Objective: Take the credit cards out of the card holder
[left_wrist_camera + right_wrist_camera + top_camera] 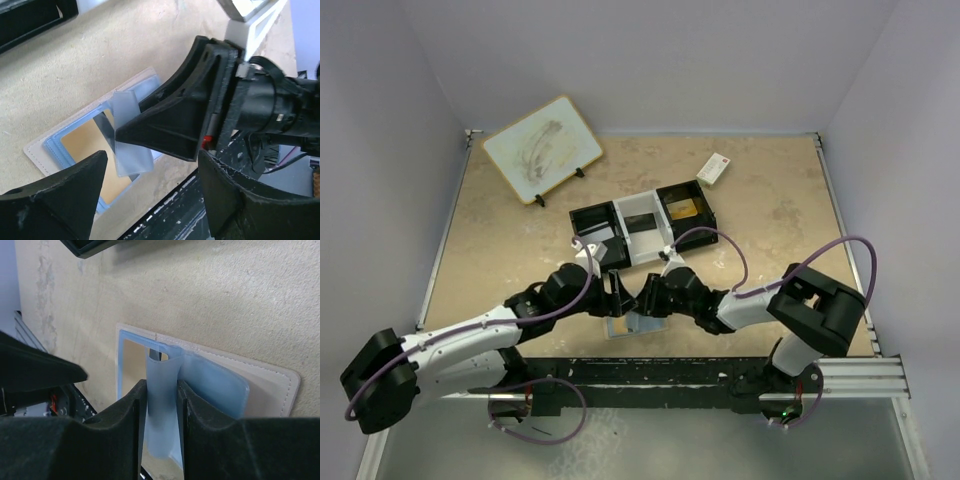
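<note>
The card holder (623,324) lies open on the table, tan outside and pale blue inside (220,385). A tan-gold card (82,147) shows in its window pocket. My right gripper (161,388) is shut on a translucent pale blue sleeve (163,367) of the holder and holds it up off the open face; the same sleeve (129,145) shows in the left wrist view under the right gripper's fingers (170,125). My left gripper (152,172) hangs open just beside it, over the holder's near edge, with nothing between its fingers. From above both grippers (615,292) (651,298) meet over the holder.
A black-and-white three-compartment tray (638,205) stands just beyond the grippers, with a gold card (682,208) in its right compartment. A white box with a red mark (713,168) lies at the back right. A pale board on a stand (542,148) is at the back left.
</note>
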